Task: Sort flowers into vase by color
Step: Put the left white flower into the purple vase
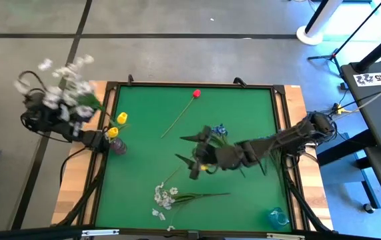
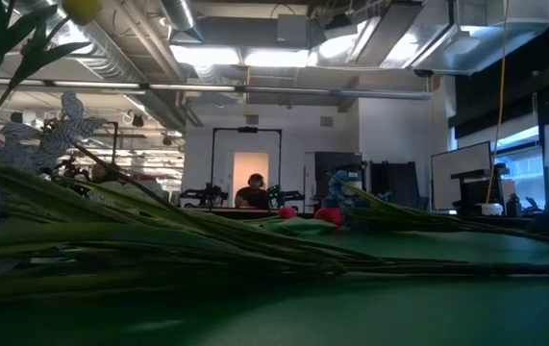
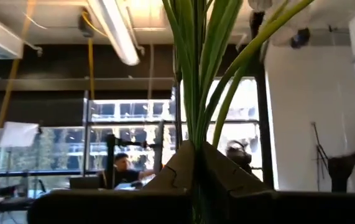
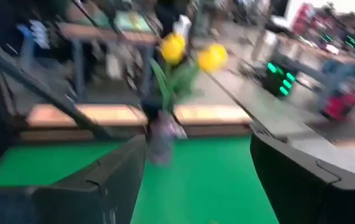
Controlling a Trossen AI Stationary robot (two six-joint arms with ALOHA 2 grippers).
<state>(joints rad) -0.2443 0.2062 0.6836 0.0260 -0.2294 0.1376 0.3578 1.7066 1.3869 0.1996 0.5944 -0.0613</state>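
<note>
- left gripper (image 3: 193,171) pinches white spray (image 1: 63,83) stems, held upright off the table's left edge.
- right gripper (image 1: 191,150) spread wide mid-mat, beside blue spray (image 1: 218,131).
- red tulip (image 1: 196,94) lies diagonal, head toward far edge.
- yellow tulips (image 1: 117,125) stand in vase (image 1: 119,147).

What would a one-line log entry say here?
left pincer: shut on white spray, off-table | right pincer: open, mid-table | yellow tulips: in vase

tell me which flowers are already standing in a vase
The yellow tulips, upright in the small vase at the mat's left edge; the red tulip lies flat.
</note>
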